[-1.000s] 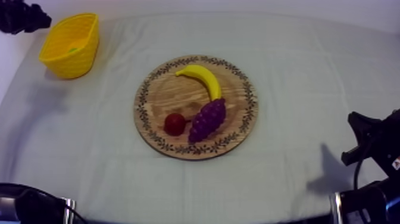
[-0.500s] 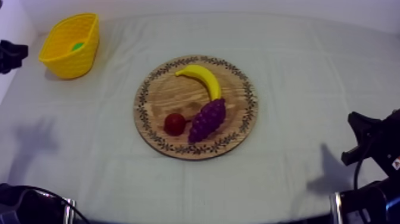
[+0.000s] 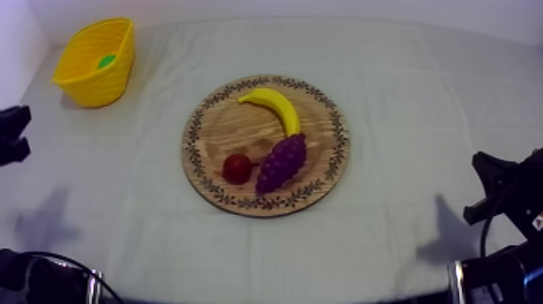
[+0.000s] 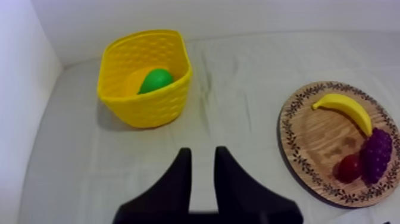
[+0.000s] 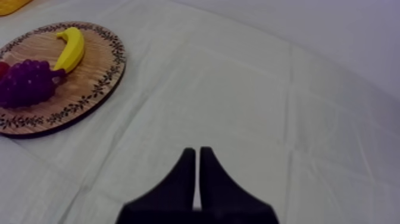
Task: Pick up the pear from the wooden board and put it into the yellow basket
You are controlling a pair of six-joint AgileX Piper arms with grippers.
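- Resting low at the lower right of the top view, the right arm carries the right claw, whose two black fingers lie pressed together in a narrow wedge, gripping nothing, above bare cloth
- The left claw has its fingers parted by a clear gap with nothing between them, and it hangs over the cloth on the near side of the basket, apart from it
- Seen from above, the left arm is a black shape at the left edge of the frame, about mid-height, with its shadow on the cloth below it
- The desk lies under a grey-white cloth marked by faint fold lines
- At the centre of the top view sits the round wooden board with its patterned rim, well apart from both claws
- On the board, the banana curves across the upper part, the bunch of grapes lies just below it, and the small red fruit sits just left of the grapes
- Farthest off, at the upper left of the frame, the yellow basket stands upright, well apart from the board
- The pear, green, lies inside the basket, toward the side that faces the board
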